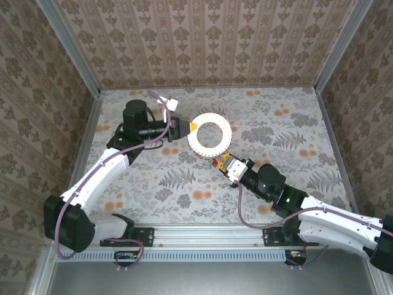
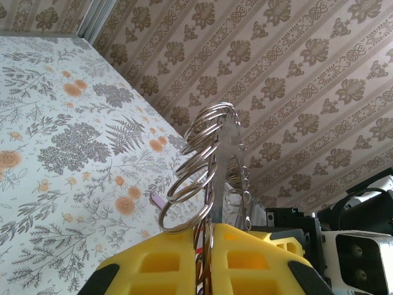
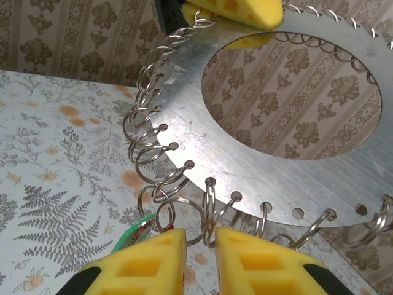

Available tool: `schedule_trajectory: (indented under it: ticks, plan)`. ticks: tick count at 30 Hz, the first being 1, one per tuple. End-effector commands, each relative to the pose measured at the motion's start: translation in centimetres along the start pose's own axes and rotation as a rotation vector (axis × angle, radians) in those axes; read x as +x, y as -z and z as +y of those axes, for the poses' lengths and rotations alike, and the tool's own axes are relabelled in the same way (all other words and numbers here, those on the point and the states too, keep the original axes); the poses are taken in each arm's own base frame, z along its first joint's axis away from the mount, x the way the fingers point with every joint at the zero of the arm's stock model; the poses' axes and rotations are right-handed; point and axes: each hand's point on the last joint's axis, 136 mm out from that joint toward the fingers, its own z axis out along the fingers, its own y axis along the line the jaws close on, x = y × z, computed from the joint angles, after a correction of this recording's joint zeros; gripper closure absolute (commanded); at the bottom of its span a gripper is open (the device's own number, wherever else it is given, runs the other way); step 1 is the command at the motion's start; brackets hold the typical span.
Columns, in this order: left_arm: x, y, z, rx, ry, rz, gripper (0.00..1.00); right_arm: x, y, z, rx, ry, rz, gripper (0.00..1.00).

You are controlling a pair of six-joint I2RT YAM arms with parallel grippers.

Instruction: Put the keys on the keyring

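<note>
- My left claw (image 1: 184, 128) is clenched on the left rim of the keyring (image 1: 210, 150). My left wrist view looks along the keyring's thin edge (image 2: 216, 153), which runs straight down between my yellow pads (image 2: 159, 264).
- The keyring is in the middle, between my two claws. I think it is lifted off the table (image 1: 288, 123), with its wide face up toward the top camera.
- The keys (image 1: 215, 163) sit at the near rim of the keyring, just beside my right claw (image 1: 223, 162). That arm is the nearer one.
- My right wrist view shows little wire loops (image 3: 150, 132) threaded through holes along the rim. One loop hangs right over the thin gap between my right pads (image 3: 153, 258).
- A green bit of a key (image 3: 139, 226) peeks out to the left of them.
- My right claw is not pinching anything yet.
</note>
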Motion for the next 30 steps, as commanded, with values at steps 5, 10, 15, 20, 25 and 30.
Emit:
schedule_trajectory:
  ticks: [5,10,15,20,25,30]
  plan:
    - [-1.5,0.8,-1.9,0.029,-0.064,-0.039,1.0,-0.6,0.2,-1.4,0.061,0.011,-0.009,0.83]
    - [-1.5,0.8,-2.0,0.032,-0.066,-0.04,1.0,-0.1,0.3,-1.8,0.088,0.015,0.01,0.83]
    - [-1.5,0.8,-2.0,0.033,-0.066,-0.04,1.0,0.1,0.3,-2.1,0.095,0.015,0.016,0.85]
    - [-1.5,0.8,-2.0,0.034,-0.061,-0.041,1.0,-0.2,0.3,-2.1,0.096,0.005,0.001,0.85]
    - [-1.4,0.8,-1.9,0.034,-0.052,-0.045,1.0,-0.3,-0.1,-2.1,0.094,-0.006,-0.006,0.85]
    - [-1.4,0.8,-1.9,0.036,-0.047,-0.052,1.0,-0.7,-0.4,-2.2,0.099,-0.02,-0.029,0.84]
